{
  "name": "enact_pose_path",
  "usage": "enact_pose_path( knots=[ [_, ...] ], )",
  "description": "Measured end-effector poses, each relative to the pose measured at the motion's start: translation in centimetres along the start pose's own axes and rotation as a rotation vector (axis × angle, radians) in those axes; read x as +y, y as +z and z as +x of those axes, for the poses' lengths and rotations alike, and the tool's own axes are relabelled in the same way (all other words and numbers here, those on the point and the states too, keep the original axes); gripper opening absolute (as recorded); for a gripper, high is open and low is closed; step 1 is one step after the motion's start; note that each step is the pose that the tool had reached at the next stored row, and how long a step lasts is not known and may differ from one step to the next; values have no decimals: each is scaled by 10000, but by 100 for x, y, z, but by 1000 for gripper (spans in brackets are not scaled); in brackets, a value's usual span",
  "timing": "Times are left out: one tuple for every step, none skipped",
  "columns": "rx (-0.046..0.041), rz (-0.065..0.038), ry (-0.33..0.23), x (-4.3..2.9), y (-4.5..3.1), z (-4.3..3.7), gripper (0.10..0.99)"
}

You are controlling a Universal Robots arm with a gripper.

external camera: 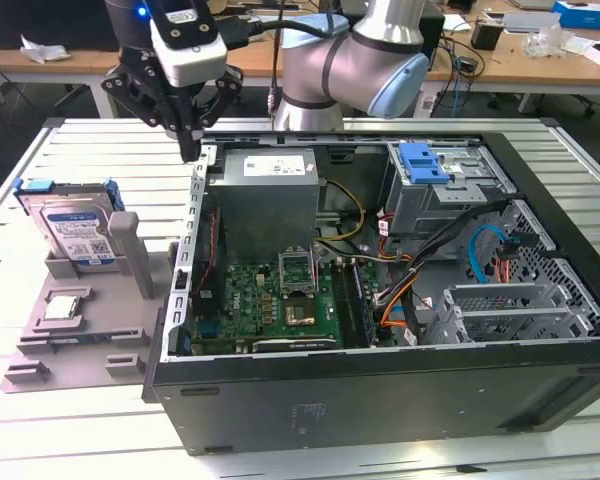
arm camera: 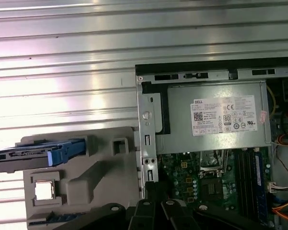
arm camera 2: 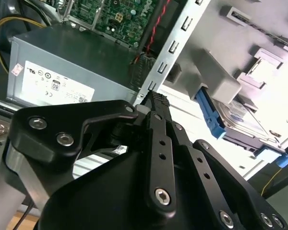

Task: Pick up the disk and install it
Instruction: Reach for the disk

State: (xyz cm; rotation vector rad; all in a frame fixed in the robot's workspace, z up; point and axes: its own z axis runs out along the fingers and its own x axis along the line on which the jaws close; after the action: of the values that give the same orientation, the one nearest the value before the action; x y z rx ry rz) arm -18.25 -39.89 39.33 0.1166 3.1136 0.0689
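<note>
1. Ribbed aluminium table (external camera: 70, 150) carries an open black computer case (external camera: 380, 400) and a grey plastic holder (external camera: 80, 345) on the exterior view's left.
2. Flat silver disk (external camera: 75, 232) with blue bracket stands upright in the holder, lower edge hidden in its slot. In the first wrist view the disk (arm camera: 33, 154) is edge-on and cut off.
3. Black gripper (external camera: 188, 150) hovers at the case's corner near the grey power supply (external camera: 265, 195), jaws pressed together, empty, well apart from the disk.
</note>
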Motion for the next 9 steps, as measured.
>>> enact_pose_path(
  knots=[
    [0, 0, 0, -3, -1, 34, 106],
    [0, 0, -1, -5, -2, 71, 106],
    [0, 1, 1, -8, -3, 102, 106],
    [0, 0, 1, -9, -4, 128, 106],
    [0, 0, 1, -11, -4, 149, 106],
    [0, 0, 1, -13, -5, 171, 106],
    [0, 0, 0, -15, -6, 198, 106],
    [1, 1, 0, -16, -6, 216, 106],
    [0, 0, 0, -18, -6, 235, 106]
  ],
)
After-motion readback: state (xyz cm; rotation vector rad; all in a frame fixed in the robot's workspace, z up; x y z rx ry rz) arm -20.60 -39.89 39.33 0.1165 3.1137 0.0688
